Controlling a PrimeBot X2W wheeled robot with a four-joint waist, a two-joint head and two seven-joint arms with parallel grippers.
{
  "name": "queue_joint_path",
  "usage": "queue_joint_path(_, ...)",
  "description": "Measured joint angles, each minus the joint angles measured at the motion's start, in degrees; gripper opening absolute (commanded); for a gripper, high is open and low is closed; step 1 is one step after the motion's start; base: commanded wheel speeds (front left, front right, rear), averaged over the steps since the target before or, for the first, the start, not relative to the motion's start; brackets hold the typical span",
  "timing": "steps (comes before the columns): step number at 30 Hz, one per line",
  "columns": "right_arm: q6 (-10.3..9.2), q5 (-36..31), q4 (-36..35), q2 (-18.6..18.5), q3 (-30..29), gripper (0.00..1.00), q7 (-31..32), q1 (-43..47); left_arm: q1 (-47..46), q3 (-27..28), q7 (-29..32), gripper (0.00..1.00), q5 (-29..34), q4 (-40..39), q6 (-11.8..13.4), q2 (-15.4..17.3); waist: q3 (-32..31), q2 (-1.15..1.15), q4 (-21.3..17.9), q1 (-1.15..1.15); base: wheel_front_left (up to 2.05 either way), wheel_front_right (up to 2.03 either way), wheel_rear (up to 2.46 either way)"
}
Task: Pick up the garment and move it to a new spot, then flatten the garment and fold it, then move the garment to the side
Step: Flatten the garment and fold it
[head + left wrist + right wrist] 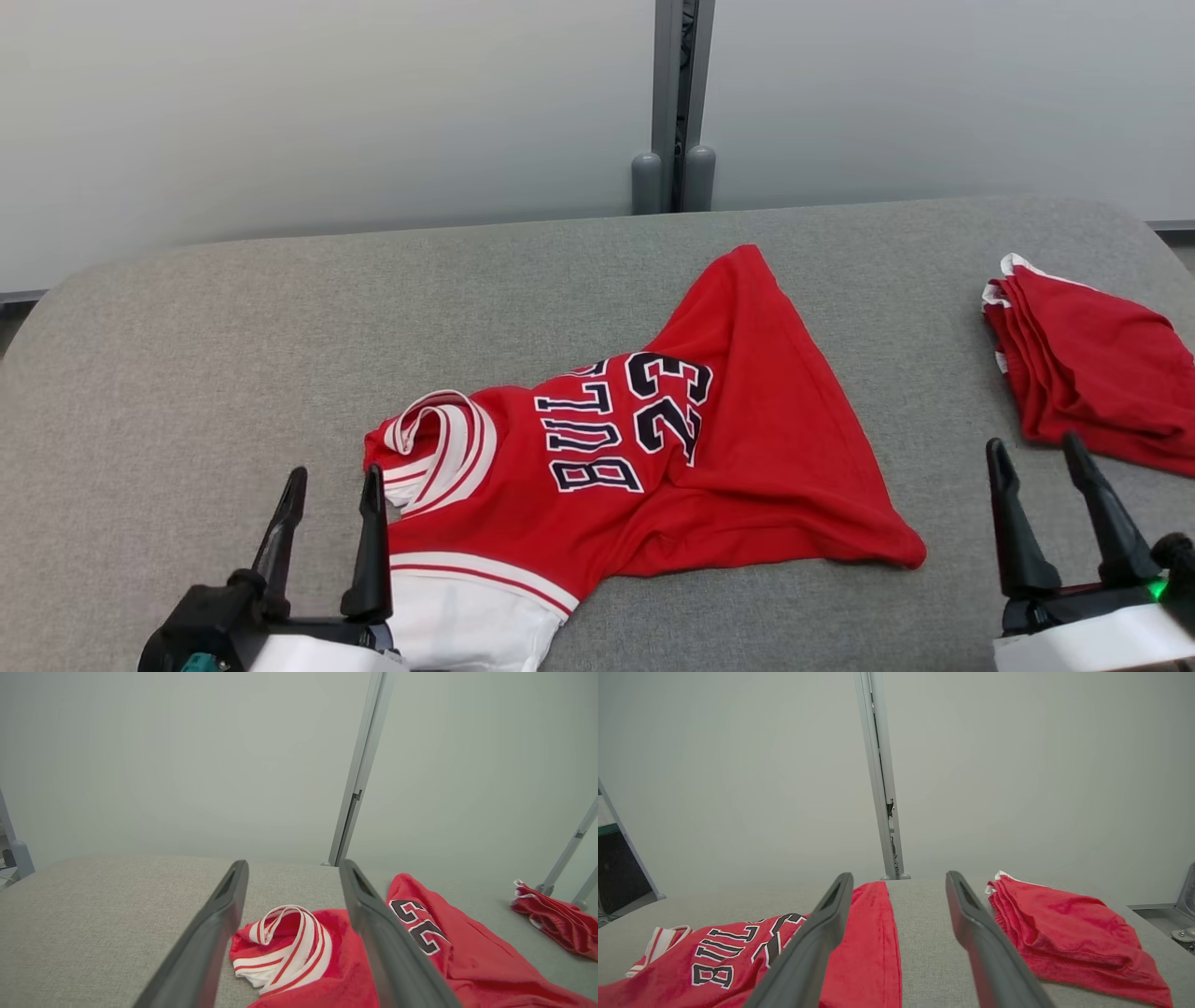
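Note:
The garment is a red basketball jersey with dark lettering, lying crumpled and slightly twisted in the middle of the grey padded table. Its white-and-red striped trim curls up at the jersey's left end. My left gripper stands open at the lower left, fingertips just beside that trim and holding nothing. In the left wrist view the striped trim lies between and beyond the open fingers. My right gripper is open at the lower right, apart from the jersey. The jersey's hem shows left of the right gripper.
A second red cloth, folded, lies at the table's right edge just beyond my right gripper, and the right wrist view has it as a folded cloth too. Pale wall panels with a grey post stand behind the table. Bare grey surface spreads left of the jersey.

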Motion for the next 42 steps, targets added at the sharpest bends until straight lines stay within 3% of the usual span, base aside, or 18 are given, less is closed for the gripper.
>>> queue_joint_path(9, 0.00, -0.3, 2.1, -0.1, 2.7, 1.00, 0.0, -1.7, -0.4, -0.4, 0.0, 1.00, 1.1, 1.7, -1.6, -0.3, -0.1, 0.00, 1.7, 0.00, 0.00, 0.00, 0.00)
queue_joint_path(42, 0.00, -1.0, 2.8, -0.3, 2.4, 1.00, 0.0, -1.9, -0.4, -1.8, 0.0, 1.00, 1.0, 2.5, -1.4, -0.3, -0.7, 0.00, 2.7, 0.00, 0.00, 0.00, 0.00)
